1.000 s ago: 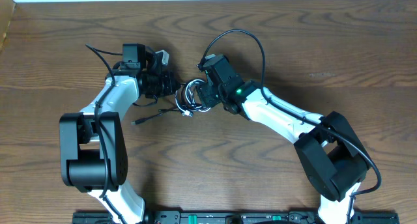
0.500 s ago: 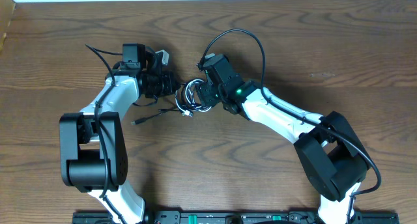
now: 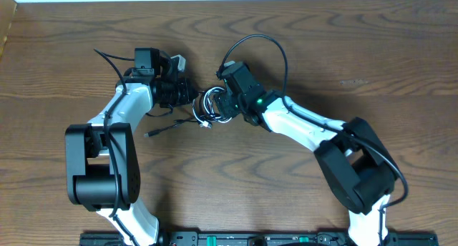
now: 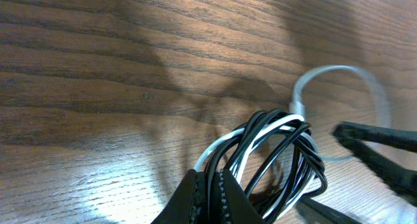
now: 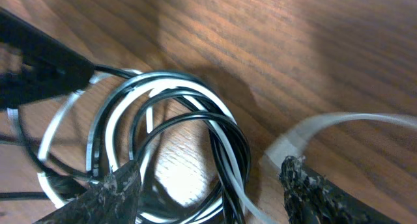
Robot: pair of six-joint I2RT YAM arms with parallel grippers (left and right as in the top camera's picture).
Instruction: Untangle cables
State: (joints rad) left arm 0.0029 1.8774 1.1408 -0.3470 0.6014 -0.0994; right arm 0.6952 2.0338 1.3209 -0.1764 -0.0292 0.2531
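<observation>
Only my right arm has shifted since a moment ago: its elbow has swung inward, while the tangled coil of thin black and white cables [image 3: 212, 106] lies where it lay, on the brown wood-grain table [image 3: 322, 46] between my two hands. My left hand [image 4: 208, 188] is pressed together at the coil's edge, with strands running straight into its tips, so I judge it pinches them. My right hand [image 5: 208, 185] is spread, one finger on either side of the loops, gripping nothing. A loose black tail [image 3: 161, 129] trails toward my left arm. I'd hold the left pinch firm as an anchor, close the right on one outer strand rather than the whole bunch, and draw it away slowly.
</observation>
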